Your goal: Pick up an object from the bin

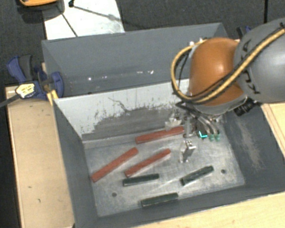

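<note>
The scuffed grey metal bin (pixel 75 164) holds slim, straight pieces lying flat. Nearest are the near dark bar (pixel 159 200), right dark bar (pixel 197 175) and left dark bar (pixel 140 179). Farther back are the left red stick (pixel 114 164), middle red stick (pixel 147 163) and far red stick (pixel 159 134). The gripper (pixel 187 152) is just beside the middle red stick's right end. Whether its jaws are spread or closed cannot be told.

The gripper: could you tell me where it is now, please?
Camera view: the gripper hangs right of centre in the bin, just past the right end of a reddish-brown stick, with a dark stick in front.

Grey bin (pixel 78 164): red sticks (pixel 114 164), dark sticks (pixel 140 180).
</note>
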You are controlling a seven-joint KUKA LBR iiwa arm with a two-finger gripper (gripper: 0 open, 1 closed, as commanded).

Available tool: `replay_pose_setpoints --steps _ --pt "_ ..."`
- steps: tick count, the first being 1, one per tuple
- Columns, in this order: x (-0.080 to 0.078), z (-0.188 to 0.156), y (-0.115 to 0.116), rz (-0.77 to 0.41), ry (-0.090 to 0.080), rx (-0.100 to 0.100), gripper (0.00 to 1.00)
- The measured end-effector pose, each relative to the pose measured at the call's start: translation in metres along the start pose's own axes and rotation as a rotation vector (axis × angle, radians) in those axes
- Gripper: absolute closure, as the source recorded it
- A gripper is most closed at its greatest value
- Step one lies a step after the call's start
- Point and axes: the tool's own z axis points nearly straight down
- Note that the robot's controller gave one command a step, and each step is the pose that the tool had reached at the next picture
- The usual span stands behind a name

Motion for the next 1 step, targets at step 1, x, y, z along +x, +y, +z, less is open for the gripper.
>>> replay_pose_setpoints --steps 1 --pt "-0.0020 -0.0042 -0.0001 0.001 -0.008 0.000 0.00"
